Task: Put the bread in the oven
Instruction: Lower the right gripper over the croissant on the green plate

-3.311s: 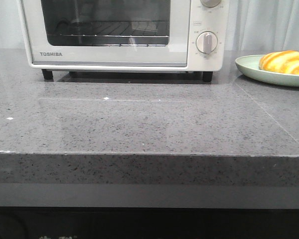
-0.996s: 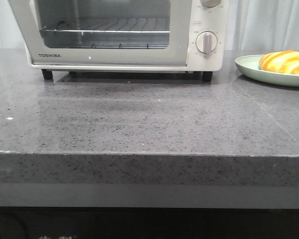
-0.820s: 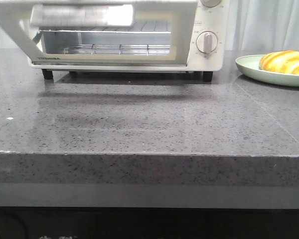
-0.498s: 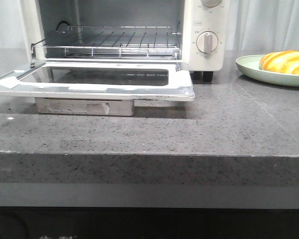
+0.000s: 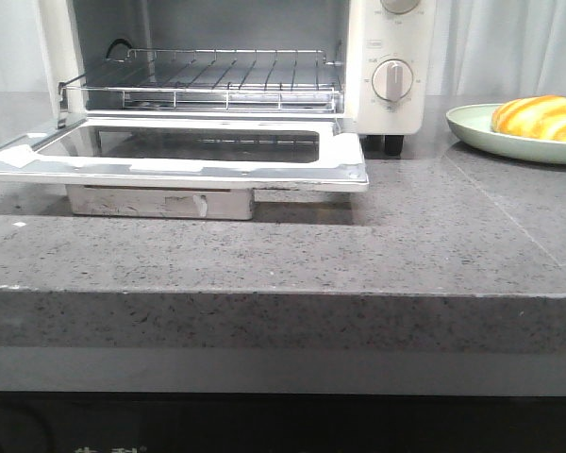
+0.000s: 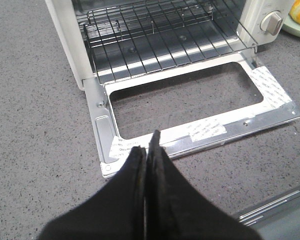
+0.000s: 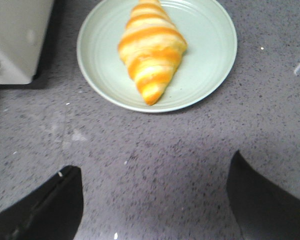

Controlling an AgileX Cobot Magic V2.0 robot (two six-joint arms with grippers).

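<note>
The cream-white Toshiba oven (image 5: 387, 57) stands at the back of the grey counter with its glass door (image 5: 184, 156) dropped flat open and the wire rack (image 5: 217, 75) bare. The golden striped bread (image 5: 540, 117) lies on a pale green plate (image 5: 472, 127) at the far right. In the left wrist view my left gripper (image 6: 146, 150) is shut and empty, just in front of the open door's edge (image 6: 200, 132). In the right wrist view my right gripper (image 7: 155, 185) is open and empty above the counter, short of the bread (image 7: 151, 50) on its plate (image 7: 205, 45). Neither gripper shows in the front view.
The open door juts out over the counter, its handle (image 5: 160, 201) hanging below. Round dial knobs (image 5: 391, 80) sit on the oven's right panel. White curtains (image 5: 509, 47) hang behind. The counter's front edge (image 5: 283, 297) runs across the front view.
The oven door swung down from closed to flat open earlier and has held still since. The bread and plate have not moved.
</note>
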